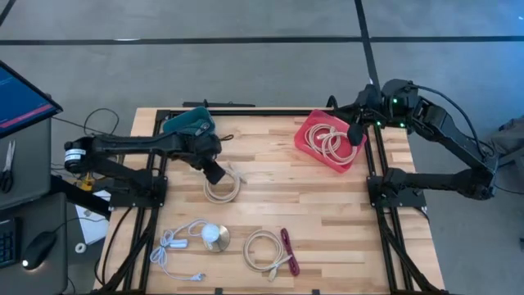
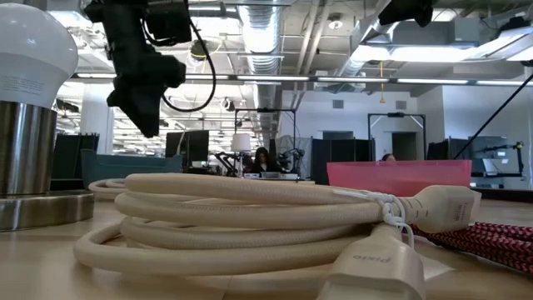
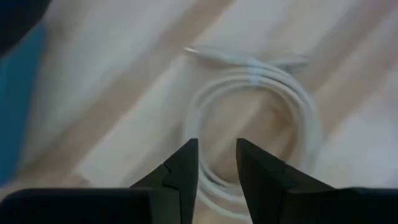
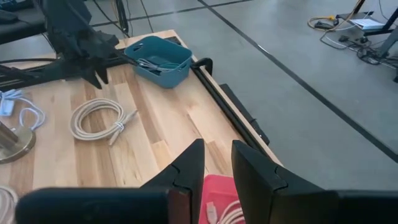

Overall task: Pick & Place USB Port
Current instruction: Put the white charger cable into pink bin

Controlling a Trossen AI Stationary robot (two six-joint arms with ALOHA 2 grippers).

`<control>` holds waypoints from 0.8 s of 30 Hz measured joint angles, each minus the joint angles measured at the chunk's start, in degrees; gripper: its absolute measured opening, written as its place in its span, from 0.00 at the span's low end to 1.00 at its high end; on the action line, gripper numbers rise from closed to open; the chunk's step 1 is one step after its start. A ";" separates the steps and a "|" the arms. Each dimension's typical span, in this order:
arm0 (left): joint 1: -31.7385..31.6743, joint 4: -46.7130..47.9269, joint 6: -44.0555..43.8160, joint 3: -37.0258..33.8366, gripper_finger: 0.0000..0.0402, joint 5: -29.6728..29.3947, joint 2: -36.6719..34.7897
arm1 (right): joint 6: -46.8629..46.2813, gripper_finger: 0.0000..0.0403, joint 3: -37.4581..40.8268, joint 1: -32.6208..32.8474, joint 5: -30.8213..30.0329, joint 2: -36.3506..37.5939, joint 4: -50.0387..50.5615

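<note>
Hovering my left claw (image 1: 214, 172) just above the coiled white cable (image 1: 222, 187), narrowly open, empty; right claw (image 1: 355, 133) over the red bin (image 1: 308, 141), narrowly open, empty

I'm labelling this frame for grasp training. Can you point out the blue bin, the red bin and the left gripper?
blue bin (image 4: 163, 61): right wrist view, front wall.
red bin (image 1: 309, 138): high view, left rim.
left gripper (image 3: 216, 163): left wrist view, gap between fingertips.

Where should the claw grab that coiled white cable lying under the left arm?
Probably from straight above, pinching one side of the white cable loop: it lies flat on the table, so its bundled strands fit between the fingers. The left claw already hovers there, slightly open.
</note>
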State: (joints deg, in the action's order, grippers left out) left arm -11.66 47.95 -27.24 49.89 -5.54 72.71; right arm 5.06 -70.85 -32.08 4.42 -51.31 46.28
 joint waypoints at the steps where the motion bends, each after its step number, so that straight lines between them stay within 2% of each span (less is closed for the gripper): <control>1: -0.02 0.01 0.00 -0.02 0.28 -1.29 0.48 | -0.02 0.18 0.00 0.02 0.01 0.00 0.00; 4: -0.52 -0.06 0.00 -0.62 0.33 -1.85 2.08 | -0.01 0.18 0.00 0.02 0.01 0.00 0.00; 16: -0.57 -1.72 0.00 -2.34 0.58 2.06 14.36 | -0.04 0.18 0.00 0.02 0.01 0.00 0.00; 20: -0.61 -3.16 0.00 -2.36 0.62 1.99 17.27 | -0.07 0.18 0.00 0.04 0.01 0.00 0.00; 24: -0.59 -6.18 0.25 -2.38 0.61 2.18 19.29 | -0.07 0.18 0.00 0.07 0.01 0.00 0.00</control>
State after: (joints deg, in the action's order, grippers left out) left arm -12.25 41.78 -27.00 47.51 -3.36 92.00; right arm 4.99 -70.85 -32.01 4.43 -51.31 46.28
